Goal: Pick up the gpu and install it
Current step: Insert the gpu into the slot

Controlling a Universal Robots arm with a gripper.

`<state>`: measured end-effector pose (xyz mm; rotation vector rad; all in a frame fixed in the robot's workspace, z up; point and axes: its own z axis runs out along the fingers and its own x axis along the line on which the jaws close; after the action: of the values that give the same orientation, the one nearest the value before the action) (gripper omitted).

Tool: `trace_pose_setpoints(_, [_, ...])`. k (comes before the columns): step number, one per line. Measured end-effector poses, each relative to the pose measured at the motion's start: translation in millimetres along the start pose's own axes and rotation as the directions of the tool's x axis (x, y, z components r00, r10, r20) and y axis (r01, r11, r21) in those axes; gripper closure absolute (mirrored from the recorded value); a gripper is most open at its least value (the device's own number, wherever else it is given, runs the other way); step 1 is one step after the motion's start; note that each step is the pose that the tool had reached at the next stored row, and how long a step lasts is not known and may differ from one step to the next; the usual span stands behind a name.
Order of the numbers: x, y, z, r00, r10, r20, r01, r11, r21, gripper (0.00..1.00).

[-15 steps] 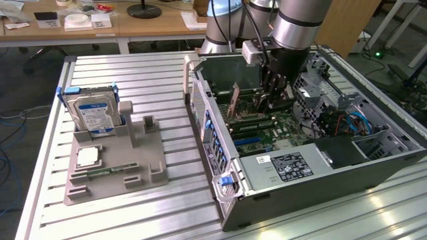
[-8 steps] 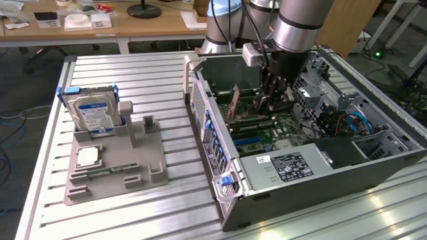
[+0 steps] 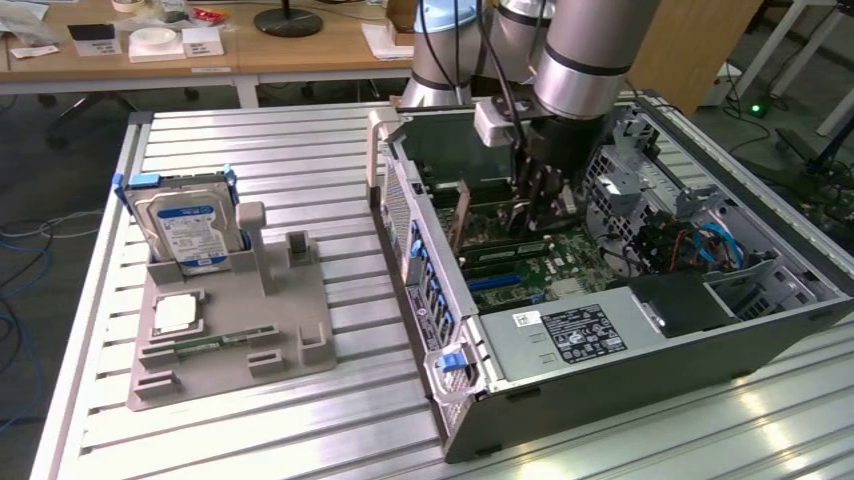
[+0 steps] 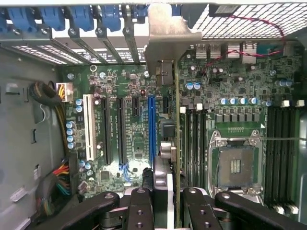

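Observation:
My gripper [image 3: 541, 205] reaches down into the open computer case [image 3: 441, 300], over the green motherboard [image 4: 124, 124]. It is shut on the gpu [image 4: 176, 143], a thin dark card seen edge-on between my fingers [image 4: 192, 211]. The card's metal bracket [image 4: 165, 43] stands clear of the case's rear slot wall. The card runs just beside the blue slot [image 4: 152, 129] and next to the memory slots [image 4: 194, 139]. In the exterior view the gpu [image 3: 463, 218] stands upright on its edge above the board. I cannot tell whether it sits in a slot.
On the exterior view's left, a grey holder [image 3: 227, 340] carries the silver hard drive [image 3: 191, 228] with its blue label and a small memory stick [image 3: 214, 343]. The power supply [image 3: 567, 335] and blue cables [image 3: 714, 245] fill the case's near side. A bare processor socket [image 4: 235, 165] lies beside the memory slots.

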<state>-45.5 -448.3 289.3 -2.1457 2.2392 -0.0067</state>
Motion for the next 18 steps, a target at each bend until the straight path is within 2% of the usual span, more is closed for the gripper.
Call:
trace_pose_setpoints(5, [6.9, 0.9, 7.6, 1.0000, 0.000, 0.0001, 0.000, 1.0000, 0.0001, 0.72])
trace_pose_setpoints(8, [7.5, 7.4, 11.8, 1.0000, 0.000, -0.0001, 0.000, 1.0000, 0.0000, 0.72])
trace_pose_setpoints(15, [10.8, 8.7, 23.0, 1.0000, 0.000, 0.0000, 0.000, 1.0000, 0.0001, 0.72])
trace_pose_setpoints(18, [11.1, 12.5, 25.4, 1.0000, 0.000, 0.0000, 0.000, 1.0000, 0.0000, 0.72])
